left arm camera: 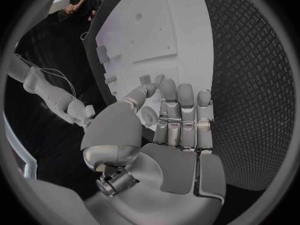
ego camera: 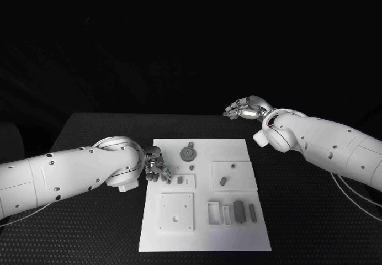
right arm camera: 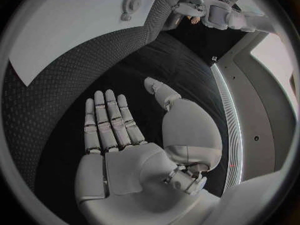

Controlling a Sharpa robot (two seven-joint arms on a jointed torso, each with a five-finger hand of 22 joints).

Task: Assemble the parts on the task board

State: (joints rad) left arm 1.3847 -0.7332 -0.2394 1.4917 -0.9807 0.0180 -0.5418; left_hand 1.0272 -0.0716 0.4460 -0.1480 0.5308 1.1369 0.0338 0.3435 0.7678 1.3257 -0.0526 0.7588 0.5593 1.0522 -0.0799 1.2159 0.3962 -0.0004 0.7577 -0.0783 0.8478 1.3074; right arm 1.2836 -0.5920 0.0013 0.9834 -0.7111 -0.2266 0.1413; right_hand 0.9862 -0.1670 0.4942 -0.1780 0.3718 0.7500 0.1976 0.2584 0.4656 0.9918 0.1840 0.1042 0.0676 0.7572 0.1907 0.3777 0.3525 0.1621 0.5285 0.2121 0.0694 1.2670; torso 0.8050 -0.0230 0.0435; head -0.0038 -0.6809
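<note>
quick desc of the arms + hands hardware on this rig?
Two smooth white arms with rounded joint housings and small dark screw dots; a thin cable trails beside each forearm. Left hand and right hand are silver metal, many-fingered, with pale grey segmented finger pads and palm plates.

Black table (ego camera: 95, 130) with a fine diamond-embossed, textured surface (left arm camera: 250, 80), extending beneath and around the central work area; the same surface appears as a dark patterned band in the right wrist view (right arm camera: 81, 65). Thin pale cables (ego camera: 354, 193) trail over the table near its right edge, and a similar cable (ego camera: 20, 218) curves along the left edge. Background beyond the far edge of the table is uniformly dark. A curved pale rail (right arm camera: 232, 120) bounds the area beside the table. At the rim of the left wrist view, a person in dark clothing (left arm camera: 78, 0) stands well apart from the table.
</note>
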